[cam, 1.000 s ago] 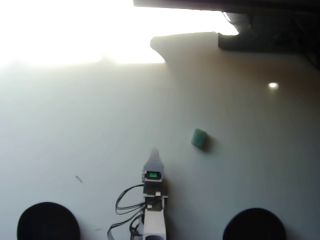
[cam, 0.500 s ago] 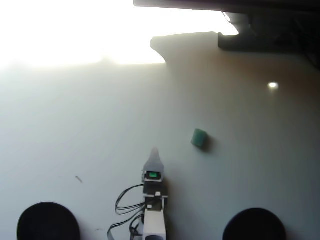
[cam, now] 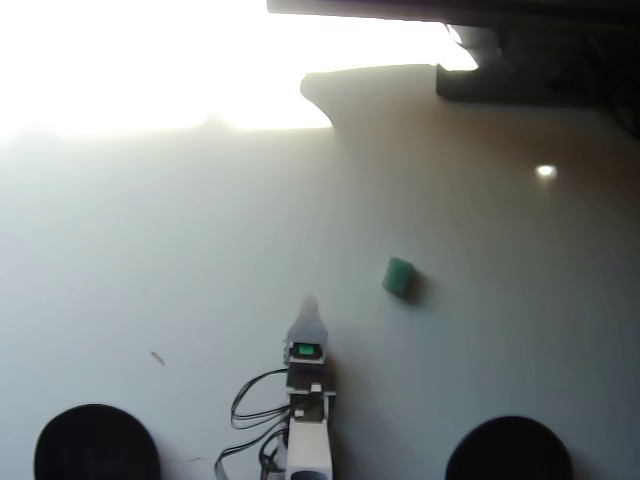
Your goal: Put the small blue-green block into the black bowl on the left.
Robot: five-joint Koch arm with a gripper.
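The small blue-green block [cam: 399, 276] lies on the pale table, right of centre in the overhead view. My white gripper [cam: 309, 303] points up the picture from the bottom middle, its tip left of and slightly below the block, well apart from it. Only one narrow tip shows, so its jaws cannot be told apart, and nothing is seen in it. A small green light [cam: 304, 350] glows on its body. The black bowl [cam: 96, 443] sits at the bottom left corner, partly cut off by the frame edge.
A second round black bowl [cam: 509, 448] sits at the bottom right. Black cables [cam: 250, 405] loop beside the arm's base. Strong glare washes out the top left of the table; dark equipment [cam: 530, 60] lines the top right.
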